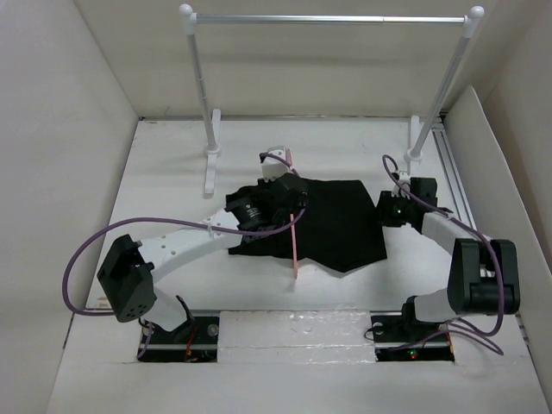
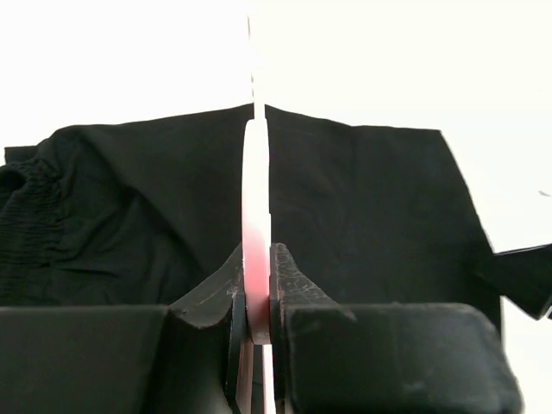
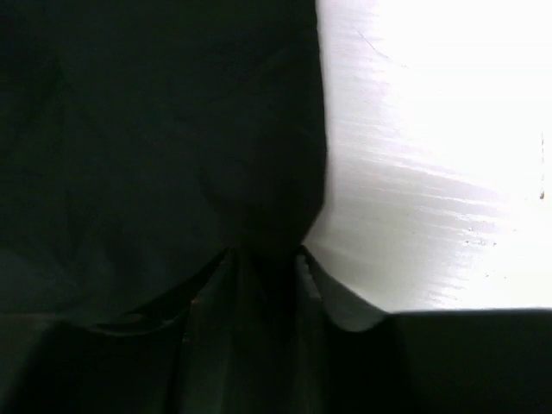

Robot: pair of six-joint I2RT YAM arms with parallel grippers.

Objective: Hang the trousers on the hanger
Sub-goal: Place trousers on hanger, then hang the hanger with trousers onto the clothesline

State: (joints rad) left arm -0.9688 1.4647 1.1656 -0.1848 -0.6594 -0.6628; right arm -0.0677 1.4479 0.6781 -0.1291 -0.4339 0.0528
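Note:
The black trousers point(image 1: 341, 226) lie folded flat in the middle of the table. The pink hanger point(image 1: 296, 250) stands on edge across their left part, its hook point(image 1: 278, 158) towards the back. My left gripper point(image 1: 296, 205) is shut on the hanger; in the left wrist view the pink bar point(image 2: 256, 224) runs edge-on between the fingers point(image 2: 293, 280), with the trousers point(image 2: 371, 216) behind it. My right gripper point(image 1: 385, 207) is at the trousers' right edge. In the right wrist view it point(image 3: 263, 259) is opening, with dark fabric point(image 3: 164, 129) bunched between the jaws.
A silver rail point(image 1: 332, 19) on white posts stands at the back, its feet point(image 1: 210, 164) on the table. White walls close in the left, right and back. The right gripper's tip point(image 2: 528, 278) shows at the right edge of the left wrist view.

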